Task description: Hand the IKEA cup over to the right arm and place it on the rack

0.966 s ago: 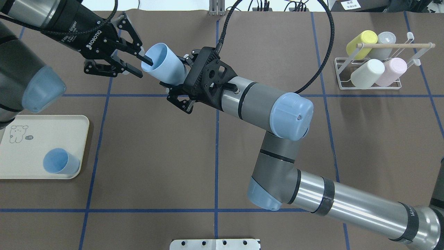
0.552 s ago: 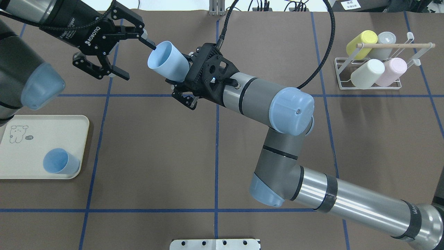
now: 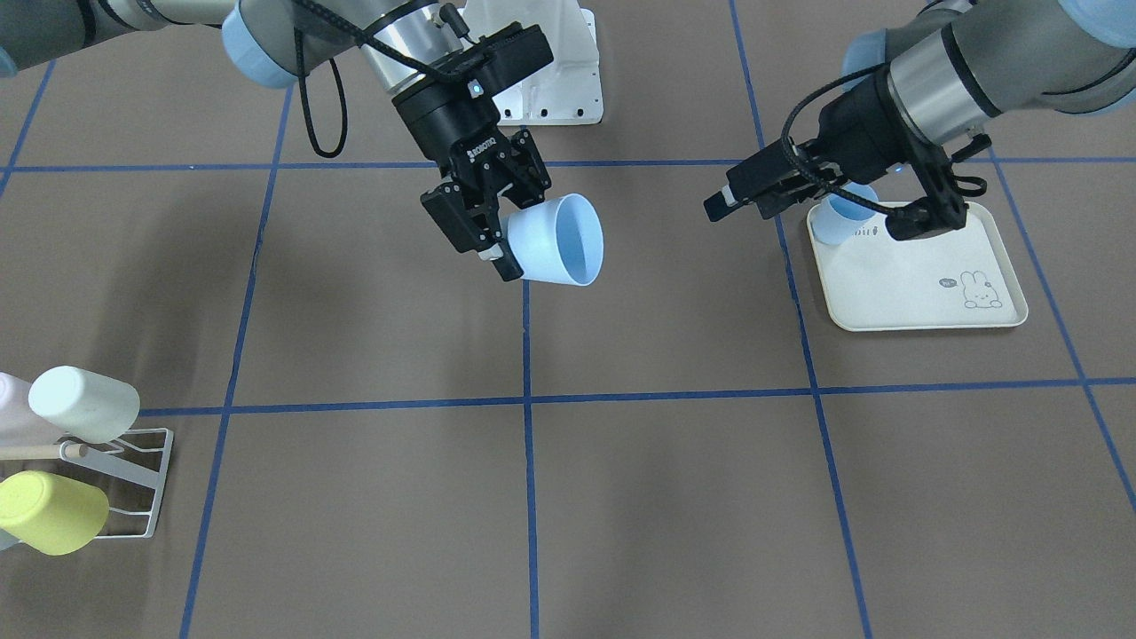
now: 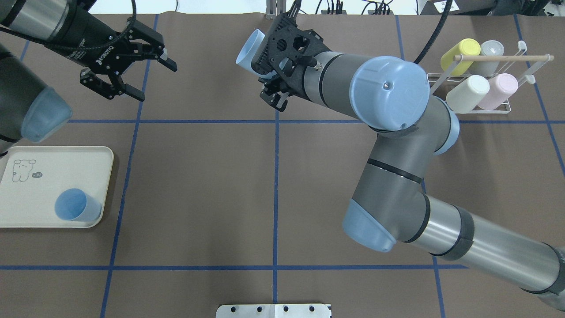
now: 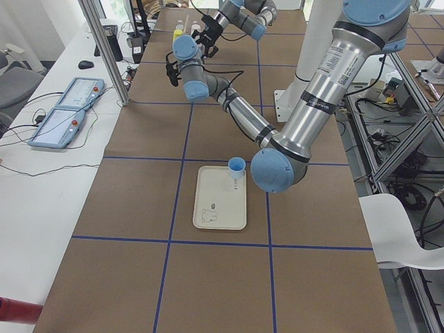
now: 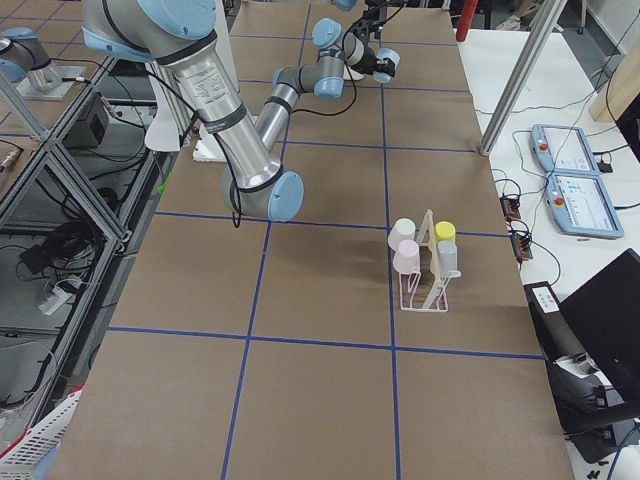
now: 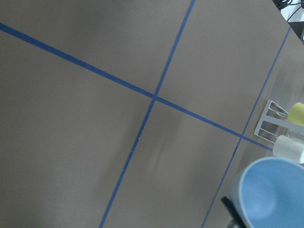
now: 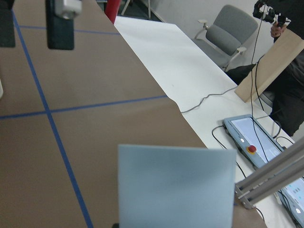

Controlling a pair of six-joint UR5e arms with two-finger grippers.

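The IKEA cup [image 3: 561, 240], pale blue, lies on its side in the air, its base clamped in my right gripper [image 3: 504, 250]. Overhead, only the cup's rim [image 4: 246, 52] peeks out past the right gripper [image 4: 265, 73], over the table's far middle. The cup's mouth faces my left gripper [image 4: 155, 81], which hangs open and empty well to the left, fingers spread [image 3: 803, 217]. The left wrist view catches the cup's mouth [image 7: 273, 194] at bottom right. The white wire rack [image 4: 476, 108] with its wooden dowel stands far right, holding several cups.
A cream rabbit-printed tray [image 4: 53, 176] near the left front holds a second blue cup [image 4: 77, 205]; in the front-facing view that cup [image 3: 839, 220] is partly behind the left gripper. Blue tape lines grid the brown table. A side table with pendants [image 8: 251, 142] lies along the table's far side.
The left gripper's finger came out of the cup's mouth and that arm drew back to the left. The right arm carried the cup right and farther back.
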